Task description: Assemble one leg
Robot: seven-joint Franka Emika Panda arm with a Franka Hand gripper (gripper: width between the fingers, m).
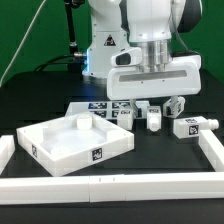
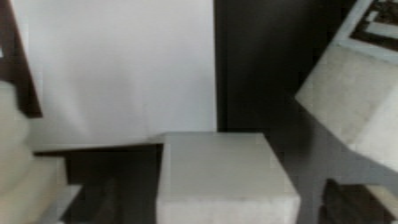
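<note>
The robot arm's fingers (image 1: 172,103) hang low over the black bench (image 1: 170,150), beyond the large white square tray-like plastic tabletop (image 1: 40,142); they are open. A small white stubby tagged plastic leg (image 1: 155,118) lies near that tabletop's far corner.

legs (image 1: 154,119) lie beside the tabletop (image 1: 60,158), marker board (image 1: 97,104) behind

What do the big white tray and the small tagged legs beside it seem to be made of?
Tray: likely hard white plastic, smooth and matte; even colour and crisp moulded walls suggest it, though painted wood cannot be excluded. Leg: same white plastic look, with black-and-white printed tags on its faces.
</note>
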